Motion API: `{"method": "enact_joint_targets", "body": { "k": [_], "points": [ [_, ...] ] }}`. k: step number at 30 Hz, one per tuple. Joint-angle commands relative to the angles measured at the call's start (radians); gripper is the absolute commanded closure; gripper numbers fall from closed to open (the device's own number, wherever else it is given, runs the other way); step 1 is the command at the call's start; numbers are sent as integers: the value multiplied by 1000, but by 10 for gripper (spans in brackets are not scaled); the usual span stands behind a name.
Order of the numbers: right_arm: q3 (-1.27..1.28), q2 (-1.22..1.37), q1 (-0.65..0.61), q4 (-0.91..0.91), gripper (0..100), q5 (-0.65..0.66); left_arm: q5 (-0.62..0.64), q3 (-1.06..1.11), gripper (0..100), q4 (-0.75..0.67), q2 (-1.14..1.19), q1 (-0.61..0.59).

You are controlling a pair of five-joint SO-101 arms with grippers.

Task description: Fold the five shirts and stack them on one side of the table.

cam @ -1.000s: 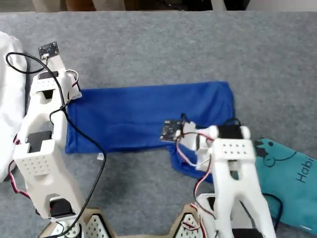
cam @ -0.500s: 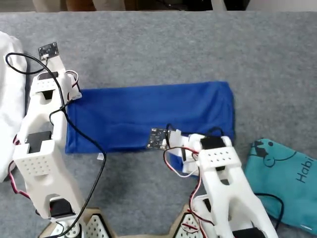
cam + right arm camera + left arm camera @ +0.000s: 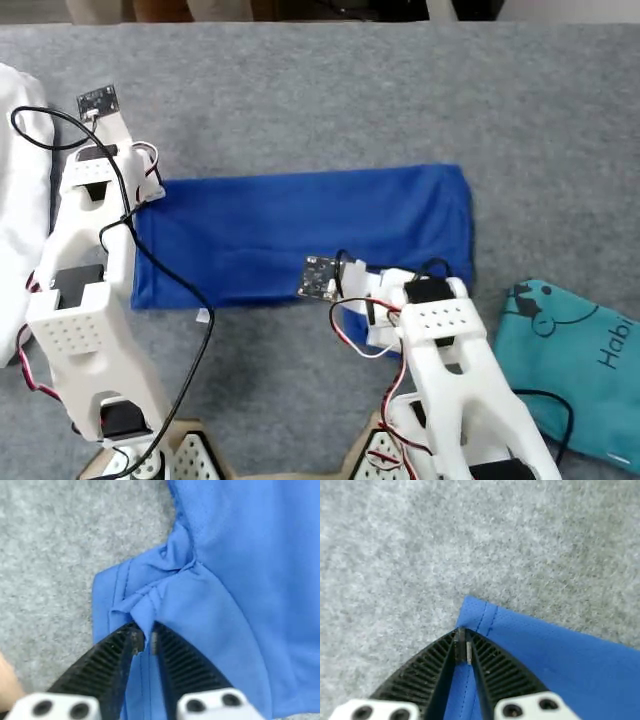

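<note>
Left pincer (image 3: 463, 647) is being shown in the left wrist view with its jaws pressed together on the hem of the blue shirt (image 3: 545, 660), just inside that shirt's corner. The grey surface (image 3: 420, 540) is lying bare beyond the corner.

In the right wrist view the right pincer (image 3: 144, 642) is being shown clamped on a bunched ridge of the blue shirt, where a loose flap is being gathered into creases beside the shirt's main panel.

In the high view the blue shirt is being displayed as a long band on the surface, with its long axis running crosswise in front of both arms. One short end is being held by the left arm. The other short end is pointing toward a teal shirt (image 3: 570, 350), which is lying just past it and nearer the arm bases. A white cloth (image 3: 18, 200) is lying beyond the left-arm end of the blue shirt. The right arm is being held over the blue shirt's near long edge, a little past the middle toward the teal-side end.

Slipping is being judged the main risk, since little cloth is being pinched at the corner. The bunched ridge may be carrying the top layer alone, so the flap could be dragged out rather than folded. Were one end to be lifted ahead of the other, the band would probably be skewed.
</note>
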Motion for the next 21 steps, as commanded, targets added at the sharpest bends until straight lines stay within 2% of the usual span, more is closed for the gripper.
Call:
{"method": "enact_joint_targets", "body": {
  "k": [1,8,15,21],
  "points": [
    [-31,-22,-8,-15,992,-11,5,-3,980,-9,-50,-23],
    [-36,-25,-15,-9,994,-32,5,-3,980,-11,-50,-23],
    [-97,-30,-124,52,994,-100,3,-3,980,-11,-50,-21],
    [-148,-24,-137,51,994,-115,3,-3,980,-11,-50,-21]
  ]
}}
